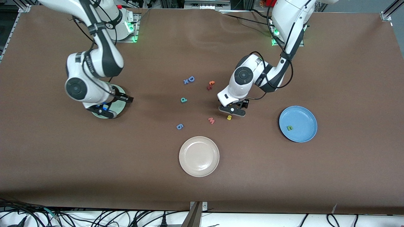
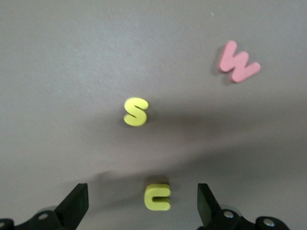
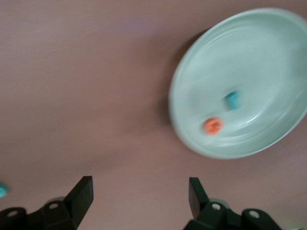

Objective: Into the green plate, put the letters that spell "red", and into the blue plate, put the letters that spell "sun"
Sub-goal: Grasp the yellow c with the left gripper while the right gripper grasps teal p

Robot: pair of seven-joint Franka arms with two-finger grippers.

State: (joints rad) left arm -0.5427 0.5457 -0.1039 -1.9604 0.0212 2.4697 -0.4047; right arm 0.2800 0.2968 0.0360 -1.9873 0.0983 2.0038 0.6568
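The e and r lie in the plate at the right arm's end, with the right gripper over it. The n lies in the plate at the left arm's end. Between these plates, the s sits beside the w, and the u lies beneath the left gripper. The d lies farther from the camera, and a third plate lies nearest it.

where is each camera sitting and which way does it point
Front view: high, across the table, facing both arms; sees the beige plate, blue plate and green plate.
Left wrist view: on the left arm, looking down past the open left gripper at the yellow "s", yellow "u" and pink "w".
Right wrist view: on the right arm, looking down past the open right gripper.
Shared: "s" and "w" show in front and left wrist views.
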